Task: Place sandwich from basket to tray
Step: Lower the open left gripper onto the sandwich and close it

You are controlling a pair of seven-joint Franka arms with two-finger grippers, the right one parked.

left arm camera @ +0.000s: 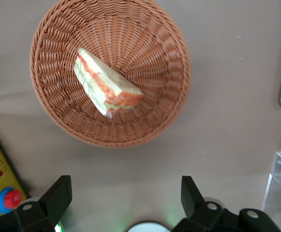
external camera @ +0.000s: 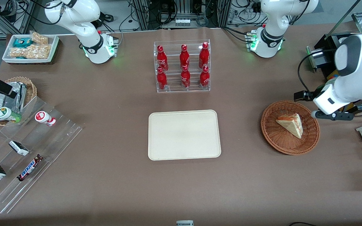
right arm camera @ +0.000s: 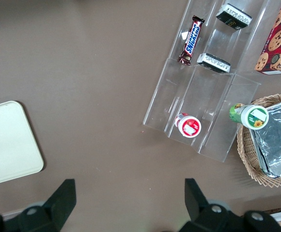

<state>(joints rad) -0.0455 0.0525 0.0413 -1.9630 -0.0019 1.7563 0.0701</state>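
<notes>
**Black fingers wide, sandwich waiting in the basket**

Black fingers of the gripper (left arm camera: 123, 195) stand spread wide with nothing between them, hovering above bare table beside the basket (left arm camera: 174, 58), off its rim. The sandwich (left arm camera: 106, 83) lies inside on the weave, lower than the gripper, its long axis slanted across the line between the fingers. Reaching it likely needs a sideways shift, a descent, perhaps a wrist turn. The tray (external camera: 184, 135) sits well apart, bare.

Brown table (external camera: 112, 175) with tray (external camera: 184, 135), basket (external camera: 275, 138), bottle rack (external camera: 182, 66); gripper (left arm camera: 125, 197) above, fingers apart.
</notes>
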